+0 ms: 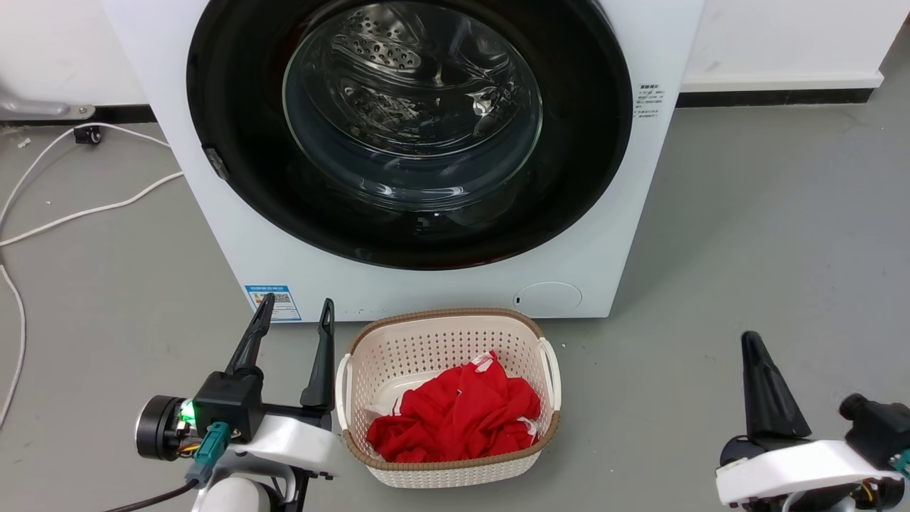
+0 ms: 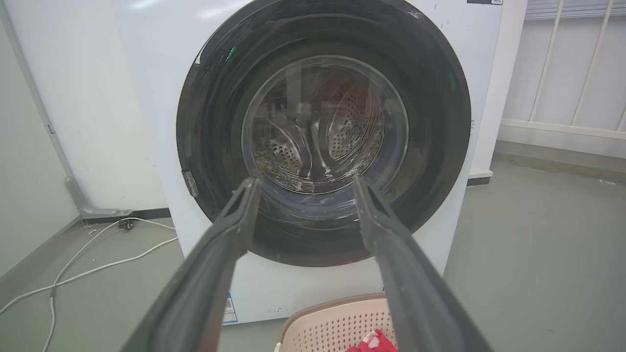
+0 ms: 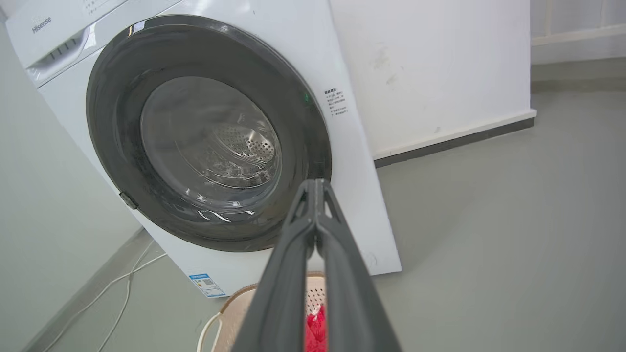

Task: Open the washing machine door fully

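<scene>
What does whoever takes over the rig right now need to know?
Washing machine door: closed, flush, untouched.
Left gripper: open, empty, low, short of the door.
Right gripper: shut, empty, low.
Basket with red cloth stands on the floor below the door.
Done: nothing.
Left to do: grasp the door and swing it fully open.

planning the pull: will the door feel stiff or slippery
The door looks rigid, so should swing as one piece. Its glossy face probably gives little grip; the grey tab at its left edge seems a likelier hold.
</scene>
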`<state>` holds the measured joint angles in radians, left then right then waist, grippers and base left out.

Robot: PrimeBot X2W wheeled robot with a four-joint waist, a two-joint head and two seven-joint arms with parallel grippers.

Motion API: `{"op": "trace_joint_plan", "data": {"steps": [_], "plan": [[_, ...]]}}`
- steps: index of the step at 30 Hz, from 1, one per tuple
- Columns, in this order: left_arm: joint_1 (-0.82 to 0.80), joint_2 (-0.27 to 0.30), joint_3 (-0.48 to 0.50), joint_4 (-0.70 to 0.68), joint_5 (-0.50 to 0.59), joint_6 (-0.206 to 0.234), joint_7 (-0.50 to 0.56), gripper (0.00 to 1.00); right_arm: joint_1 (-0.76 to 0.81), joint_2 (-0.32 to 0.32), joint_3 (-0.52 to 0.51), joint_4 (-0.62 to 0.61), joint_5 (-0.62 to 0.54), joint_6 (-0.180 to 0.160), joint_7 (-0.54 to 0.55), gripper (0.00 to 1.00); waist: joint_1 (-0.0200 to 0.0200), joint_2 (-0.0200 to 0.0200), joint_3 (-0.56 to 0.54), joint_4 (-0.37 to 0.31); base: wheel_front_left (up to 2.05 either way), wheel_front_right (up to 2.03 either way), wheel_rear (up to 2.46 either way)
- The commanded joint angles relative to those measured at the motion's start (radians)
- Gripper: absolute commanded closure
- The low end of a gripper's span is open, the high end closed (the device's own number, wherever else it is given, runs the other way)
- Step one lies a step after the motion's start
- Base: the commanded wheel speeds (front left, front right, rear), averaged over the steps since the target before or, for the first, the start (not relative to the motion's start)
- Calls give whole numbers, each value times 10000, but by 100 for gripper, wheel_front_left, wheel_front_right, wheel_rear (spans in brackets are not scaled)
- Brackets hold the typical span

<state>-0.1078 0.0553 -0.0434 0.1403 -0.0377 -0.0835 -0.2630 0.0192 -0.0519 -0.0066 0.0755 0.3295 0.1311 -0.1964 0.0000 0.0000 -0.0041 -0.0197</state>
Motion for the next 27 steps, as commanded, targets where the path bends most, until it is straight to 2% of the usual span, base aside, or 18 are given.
{"op": "trace_joint_plan", "data": {"steps": [1,2,3,5,10,15,21,27], "plan": [[11,4,17,-11,10,26,-25,0,-193,33,-39,167,483,-5,-150,100,0,0,0,-1,0,0,0],[12,2,21,-16,6,30,-25,0,-249,33,-40,277,1105,-5,-226,100,0,0,2,-1,0,0,0],[22,-1,15,-12,-12,29,-25,0,-375,32,13,576,2839,-5,-407,100,0,0,0,0,0,0,0],[25,-2,15,-9,-37,25,-25,0,-515,32,64,652,4189,-5,-491,100,0,0,1,0,0,0,0],[13,-10,33,-23,-85,43,-25,0,-977,30,105,492,8518,-5,-594,100,0,0,37,-25,0,0,0],[-55,-16,108,-80,-106,63,-25,0,-1843,26,-235,461,11735,-5,-409,100,0,0,174,-90,0,0,0],[-301,-17,111,-181,-117,-33,-25,0,-3579,-326,-939,1120,13586,-3,409,100,0,0,566,-37,0,0,0],[-602,-14,83,-256,-82,-102,-25,0,-5768,-1276,-801,2524,14011,-3,1048,100,0,0,1015,140,0,0,0]]}}
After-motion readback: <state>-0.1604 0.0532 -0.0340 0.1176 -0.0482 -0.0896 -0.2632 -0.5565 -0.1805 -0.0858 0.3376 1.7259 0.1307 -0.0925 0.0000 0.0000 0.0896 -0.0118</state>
